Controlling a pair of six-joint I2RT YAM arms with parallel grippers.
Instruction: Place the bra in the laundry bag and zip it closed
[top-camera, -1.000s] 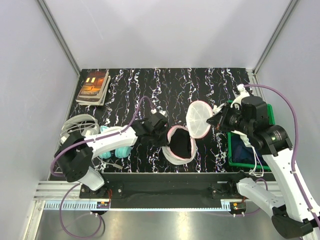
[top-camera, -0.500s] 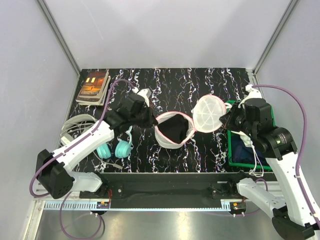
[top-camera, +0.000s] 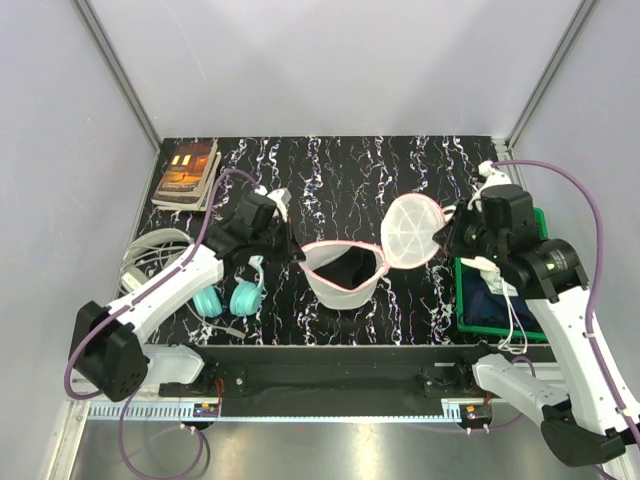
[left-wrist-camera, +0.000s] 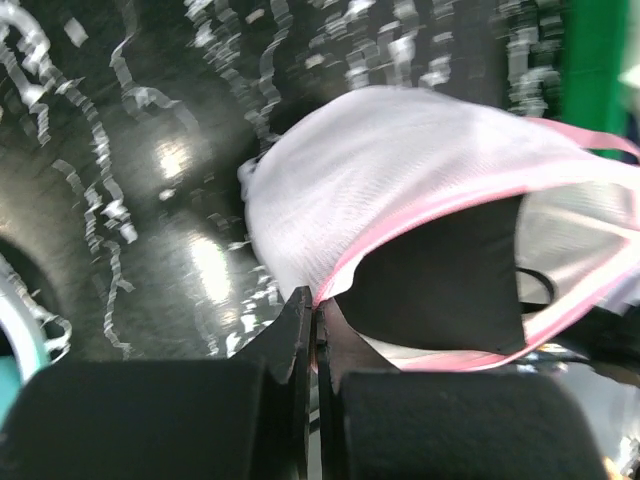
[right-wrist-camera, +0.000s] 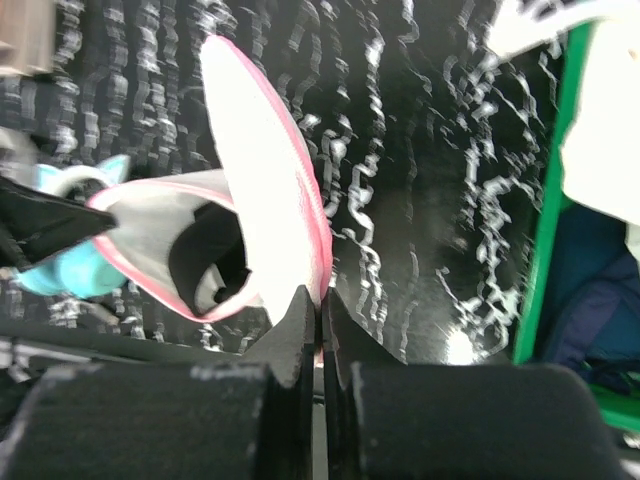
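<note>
The laundry bag (top-camera: 345, 272), white mesh with pink trim, hangs stretched open between my two grippers above the table. The black bra (top-camera: 345, 270) lies inside its lower half; it also shows in the left wrist view (left-wrist-camera: 440, 275) and the right wrist view (right-wrist-camera: 205, 255). My left gripper (top-camera: 296, 254) is shut on the pink rim of the lower half (left-wrist-camera: 400, 180). My right gripper (top-camera: 441, 240) is shut on the pink rim of the upper half (top-camera: 412, 228), which stands on edge in the right wrist view (right-wrist-camera: 265, 170).
Teal headphones (top-camera: 228, 297) lie left of the bag under my left arm. Books (top-camera: 186, 172) lie at the back left, a white cable coil (top-camera: 150, 252) at the left edge. A green bin (top-camera: 492, 300) with dark clothes stands at the right.
The left gripper lifted its side of the bag and moved it back and left, stretching the bag between both grippers. The left arm swung away to the left, the right gripper shifted right and back.
</note>
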